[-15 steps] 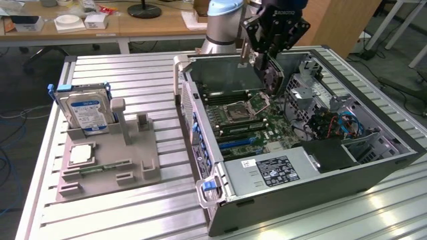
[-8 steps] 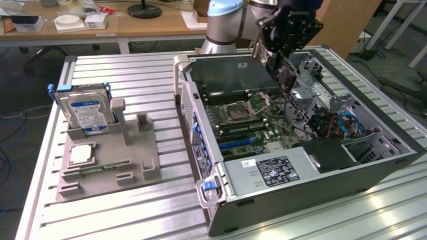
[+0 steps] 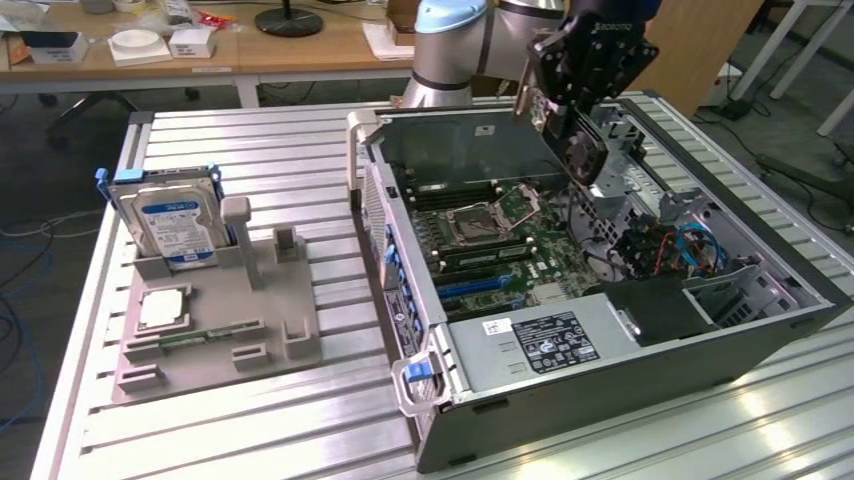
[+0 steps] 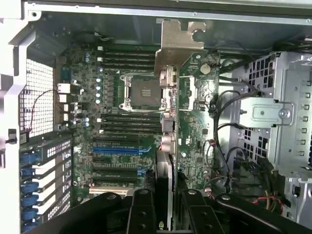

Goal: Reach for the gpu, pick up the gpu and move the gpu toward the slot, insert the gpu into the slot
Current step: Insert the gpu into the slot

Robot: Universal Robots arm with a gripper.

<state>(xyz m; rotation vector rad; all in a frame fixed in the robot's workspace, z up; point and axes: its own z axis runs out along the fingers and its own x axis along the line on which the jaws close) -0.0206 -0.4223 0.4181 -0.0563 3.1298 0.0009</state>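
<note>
While the end effector (image 4: 168, 201) pinches the gpu (image 4: 170, 87) over the motherboard (image 4: 117, 146), the card shows edge-on in the wrist view; fan visible in the exterior view.

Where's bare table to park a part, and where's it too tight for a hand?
Free: bare table on the far side of the grey fixture, the stretch on its near side, and the near corner at the exterior view's right, past the case. Crowded: inside the case, cables beside the motherboard, with the gripper holding the gpu overhead.

gpu (image 4: 175, 44) above motherboard (image 4: 112, 126) | hard drive (image 3: 174, 225) — exterior view's left of case (image 3: 601, 370)
</note>
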